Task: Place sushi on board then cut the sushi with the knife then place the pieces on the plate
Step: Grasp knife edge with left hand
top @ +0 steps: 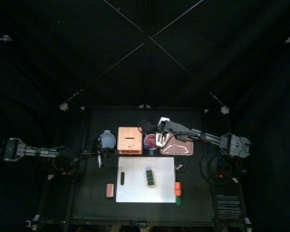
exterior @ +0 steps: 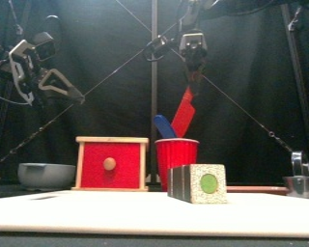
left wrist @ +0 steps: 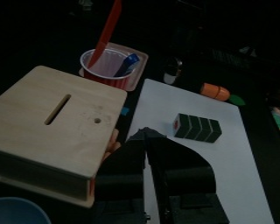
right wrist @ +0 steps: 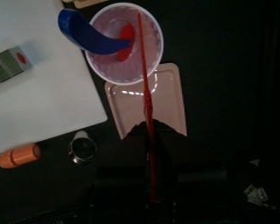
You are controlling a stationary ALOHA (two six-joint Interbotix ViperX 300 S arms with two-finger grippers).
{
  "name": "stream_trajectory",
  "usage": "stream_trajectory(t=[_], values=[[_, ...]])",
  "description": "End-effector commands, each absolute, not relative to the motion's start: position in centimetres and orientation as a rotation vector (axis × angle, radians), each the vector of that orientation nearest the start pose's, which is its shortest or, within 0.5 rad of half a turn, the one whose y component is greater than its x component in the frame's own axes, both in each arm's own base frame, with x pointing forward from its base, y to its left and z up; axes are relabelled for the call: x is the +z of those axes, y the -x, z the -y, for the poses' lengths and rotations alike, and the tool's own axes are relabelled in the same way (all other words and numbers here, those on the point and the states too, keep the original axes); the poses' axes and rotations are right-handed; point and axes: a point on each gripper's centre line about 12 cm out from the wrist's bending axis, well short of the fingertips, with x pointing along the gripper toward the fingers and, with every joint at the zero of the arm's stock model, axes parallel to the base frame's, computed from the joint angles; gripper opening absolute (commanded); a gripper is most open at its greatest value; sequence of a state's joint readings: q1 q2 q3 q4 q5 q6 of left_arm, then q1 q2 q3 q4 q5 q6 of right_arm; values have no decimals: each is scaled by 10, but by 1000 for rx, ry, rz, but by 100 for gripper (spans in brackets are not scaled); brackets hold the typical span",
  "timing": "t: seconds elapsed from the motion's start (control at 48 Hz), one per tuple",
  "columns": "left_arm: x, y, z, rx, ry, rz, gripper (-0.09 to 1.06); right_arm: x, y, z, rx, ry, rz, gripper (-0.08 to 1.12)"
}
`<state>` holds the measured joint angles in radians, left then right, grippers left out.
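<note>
The dark green sushi roll lies whole on the white board, its end facing the front view. Behind the board stands the red cup with the blue knife in it. My right gripper hangs above the cup, shut on the red knife, whose blade tip is still in the cup's mouth. The pink plate lies under it, right of the cup. My left gripper is held still, part open and empty, near the wooden box.
The box with the red drawer front stands left of the cup, the blue-grey bowl further left. A metal cutter sits at the right. Orange toy foods lie on either side of the board.
</note>
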<state>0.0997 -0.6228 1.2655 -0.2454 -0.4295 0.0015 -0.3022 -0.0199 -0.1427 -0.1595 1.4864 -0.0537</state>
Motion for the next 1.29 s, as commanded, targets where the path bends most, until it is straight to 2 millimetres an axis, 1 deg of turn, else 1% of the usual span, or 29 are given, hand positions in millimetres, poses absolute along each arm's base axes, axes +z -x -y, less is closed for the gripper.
stream_trajectory(t=[0.021,0.146,0.229,0.333,0.458,0.542,0.646,0.75,0.812,0.917,1.0,1.188,1.229,1.292], values=[[208,-231,-35,219,216,-175,40,406,-328,121,-369,-27,-1223,38],[212,-232,-32,201,198,-166,40,425,-309,105,-372,-28,-1141,38],[219,-234,-30,186,181,-143,40,434,-297,92,-369,-40,-1068,38],[230,-235,-28,164,155,-103,40,433,-283,70,-327,-29,-995,39],[245,-237,-20,119,126,-46,41,422,-270,46,-284,-49,-931,39],[256,-240,-11,75,106,-10,41,413,-262,30,-251,-81,-866,39],[267,-244,1,19,86,26,41,400,-255,15,-204,-100,-772,39],[274,-248,11,-25,79,42,42,381,-250,2,-145,-117,-681,39],[275,-251,16,-44,83,38,43,367,-248,-4,-108,-115,-643,38],[271,-258,19,-48,95,15,48,343,-250,-17,-38,-119,-572,38],[265,-267,21,-46,106,-18,56,320,-253,-25,3,-118,-530,38],[242,-291,24,-36,117,-114,79,291,-252,-28,36,-117,-489,38],[236,-296,24,-28,123,-135,85,286,-252,-28,38,-114,-487,38],[231,-303,25,-24,129,-157,91,281,-252,-25,29,-115,-488,38]])
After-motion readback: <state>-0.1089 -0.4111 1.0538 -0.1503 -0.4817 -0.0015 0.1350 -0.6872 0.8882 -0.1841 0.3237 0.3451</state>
